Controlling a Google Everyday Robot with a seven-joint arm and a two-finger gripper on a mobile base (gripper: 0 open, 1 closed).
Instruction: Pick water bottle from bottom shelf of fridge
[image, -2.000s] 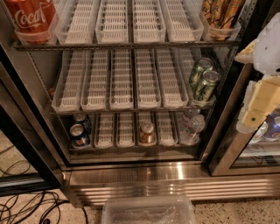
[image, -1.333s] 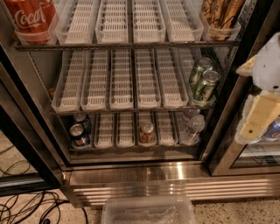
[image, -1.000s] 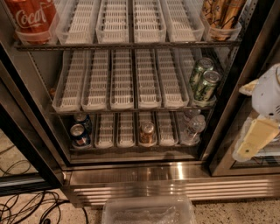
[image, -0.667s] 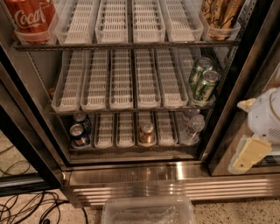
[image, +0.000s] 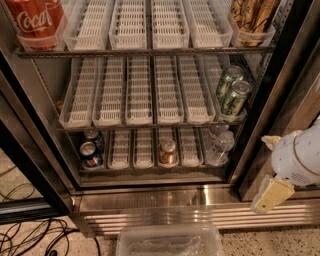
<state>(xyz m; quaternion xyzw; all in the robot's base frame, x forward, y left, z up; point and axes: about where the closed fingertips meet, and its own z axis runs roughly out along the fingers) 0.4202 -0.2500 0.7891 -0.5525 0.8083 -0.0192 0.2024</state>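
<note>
Nearest the camera, at 6 o'clock on the speckled floor, sits a clear plastic bin (image: 169, 241), and black cables (image: 30, 235) trail at 7 o'clock. At 4 o'clock, outside the open cooler and in front of its right door frame, hangs the gripper (image: 275, 176), a white rounded wrist with cream-coloured parts. The claw is wide open, and it holds nothing.

Next comes the fridge (image: 150, 199), with its stainless base running across the lower third. Just above it is the bottom shelf (image: 145, 171) with short white slotted lanes. Two blue cans (image: 90, 152) stand in its lane at 8 o'clock and a copper-coloured can (image: 167, 151) near 6 o'clock. The water bottle (image: 220, 147) stands in the rightmost lane, at 4 o'clock from centre. It is upright, clear and untouched, up and to the left of the gripper and apart from it.

Farther up, two green cans (image: 232, 92) stand at 2 o'clock on the middle shelf. On the top shelf a red Coca-Cola container (image: 35, 17) sits at 11 o'clock and gold cans (image: 255, 15) at 1 o'clock.

By my judgement the task is at its approach. The reach into the lane, the grasp and the lift out are all left to do.
</note>
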